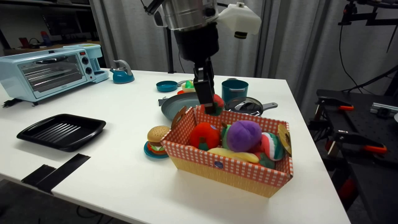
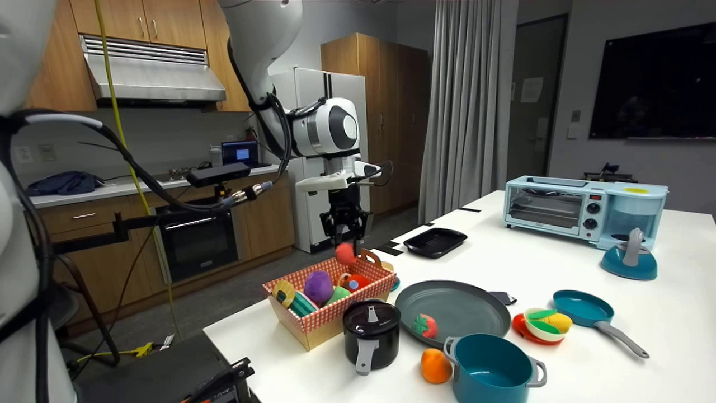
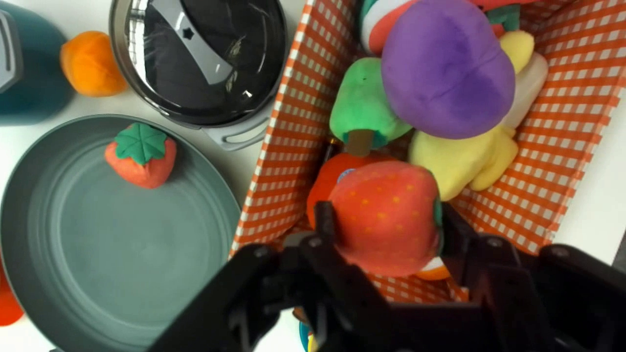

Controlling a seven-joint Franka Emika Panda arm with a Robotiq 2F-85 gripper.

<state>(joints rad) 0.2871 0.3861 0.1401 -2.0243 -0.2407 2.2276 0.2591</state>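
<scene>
- Holding: tool (image 3: 391, 215), its two fingers (image 3: 324, 221) set about one red plush strawberry (image 2: 345, 253), parted to roughly the strawberry's width and seemingly touching both flanks
- Location of strawberry: over the open checked basket (image 1: 236, 171), above its contents, near the end with the brown handle (image 1: 179, 117); above a red plush fruit (image 1: 204, 136)
- Also in basket: purple plush piece (image 3: 447, 71), green plush piece with brown stem (image 3: 367, 100), yellow plush piece (image 3: 445, 161)
- Beside basket, on desk (image 1: 124, 186): gray pan (image 3: 127, 249) bearing a red plush piece with green leaves (image 3: 144, 168); lidded pot (image 3: 195, 63)
- Step in hand, as judged: suspending the strawberry above the basket, not set down
- Next move, as judged: calls for even pressure on soft cloth and fingers kept off the basket wall if it travels; a lower height before any letting go
</scene>
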